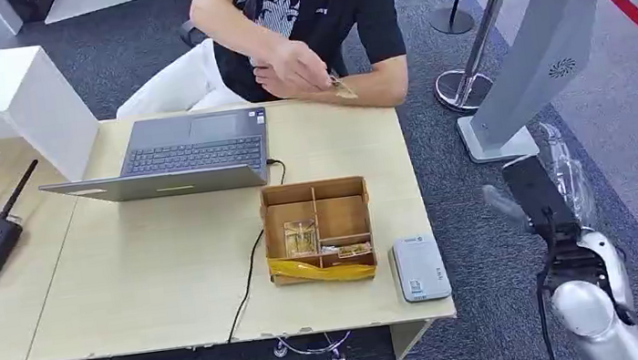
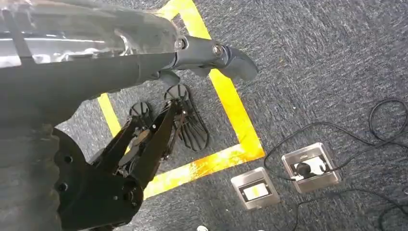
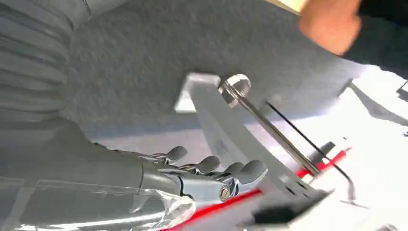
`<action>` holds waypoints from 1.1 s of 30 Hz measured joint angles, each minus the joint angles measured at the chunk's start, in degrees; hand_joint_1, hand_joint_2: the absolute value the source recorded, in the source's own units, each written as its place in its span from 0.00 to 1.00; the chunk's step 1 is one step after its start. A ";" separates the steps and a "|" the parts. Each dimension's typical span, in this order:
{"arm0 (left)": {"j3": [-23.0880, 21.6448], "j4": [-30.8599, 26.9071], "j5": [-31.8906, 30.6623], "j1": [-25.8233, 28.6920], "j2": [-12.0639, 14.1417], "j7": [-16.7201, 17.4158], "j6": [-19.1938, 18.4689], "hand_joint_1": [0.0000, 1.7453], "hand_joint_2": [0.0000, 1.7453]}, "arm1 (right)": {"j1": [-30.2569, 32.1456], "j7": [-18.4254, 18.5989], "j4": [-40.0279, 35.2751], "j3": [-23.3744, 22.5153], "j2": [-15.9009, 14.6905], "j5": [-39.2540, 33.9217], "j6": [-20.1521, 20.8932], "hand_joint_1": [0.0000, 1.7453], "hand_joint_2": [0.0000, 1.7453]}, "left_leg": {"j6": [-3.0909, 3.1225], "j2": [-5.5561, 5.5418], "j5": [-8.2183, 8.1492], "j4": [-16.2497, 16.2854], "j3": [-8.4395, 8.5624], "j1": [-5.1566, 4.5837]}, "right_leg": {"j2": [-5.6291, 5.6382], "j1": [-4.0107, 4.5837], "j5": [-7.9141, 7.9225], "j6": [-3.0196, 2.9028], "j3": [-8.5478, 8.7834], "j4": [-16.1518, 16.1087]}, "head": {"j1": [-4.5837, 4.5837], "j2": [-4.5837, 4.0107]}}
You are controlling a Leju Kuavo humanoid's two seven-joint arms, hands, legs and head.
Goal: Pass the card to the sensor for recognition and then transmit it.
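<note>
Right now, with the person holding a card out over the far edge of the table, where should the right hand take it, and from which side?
Judging by the head view, take the card by its free end, which juts out past the person's hand toward the robot's right. The right hand hangs off the table's right side, holding nothing, so coming in from the right over the bare table beyond the wooden box looks clearest. The card's exact tilt is too small to tell.

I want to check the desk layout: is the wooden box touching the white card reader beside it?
Apart. The head view shows a strip of bare table between the wooden box and the white card reader.
</note>
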 joint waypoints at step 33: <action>-7.85 2.45 -1.14 -2.77 1.33 0.77 -2.47 0.00 1.00 | -16.45 17.81 -14.79 17.26 -2.97 43.64 9.27 0.00 1.00 | 0.01 -0.03 0.05 0.00 -0.01 0.00 | -0.02 0.00 0.01 -0.01 -0.02 0.02 | 0.02 0.00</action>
